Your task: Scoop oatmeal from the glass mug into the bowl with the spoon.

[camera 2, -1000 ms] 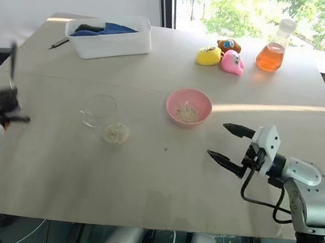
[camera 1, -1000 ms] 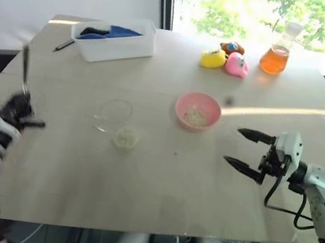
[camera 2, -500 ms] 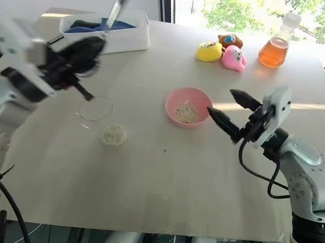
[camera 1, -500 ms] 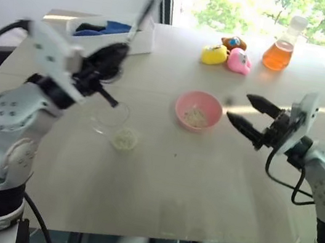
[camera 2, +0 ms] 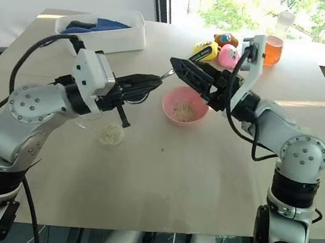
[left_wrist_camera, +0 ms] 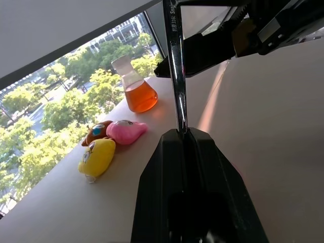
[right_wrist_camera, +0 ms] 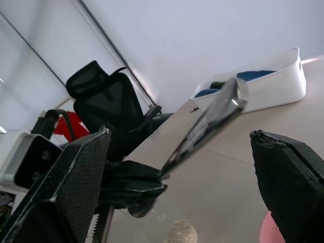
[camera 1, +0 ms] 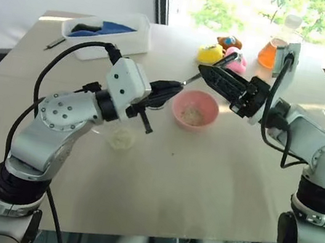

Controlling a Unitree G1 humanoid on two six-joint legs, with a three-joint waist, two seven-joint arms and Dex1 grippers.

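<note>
The spoon (camera 2: 188, 61) is clamped by its bowl end in the left gripper (camera 2: 150, 83), whose fingers are pressed together on it; the handle is pointed up and away toward the far right corner of the tabletop (camera 2: 190, 182). The right gripper (camera 2: 189, 73) is held with its fingers wide apart on either side of that handle, nothing yet being gripped. In the right wrist view the handle is seen between the two spread fingers (right_wrist_camera: 76, 192).

The bowl (camera 1: 194, 109) is set near the middle of the tabletop, just below both grippers, with a little oatmeal (camera 1: 194, 115) already in it. A second small heap of oats (camera 1: 122, 139) is seen in the clear glass mug nearer the left edge, beside the left arm. The mug is partly hidden behind that arm.

The step in hand is judged to be a handover of the spoon from left to right, so scooping has not begun. Next, the right fingers would need to be closed squarely on the handle before the left grip is released; a slim, polished handle is likely to slip or twist if caught off-centre.
</note>
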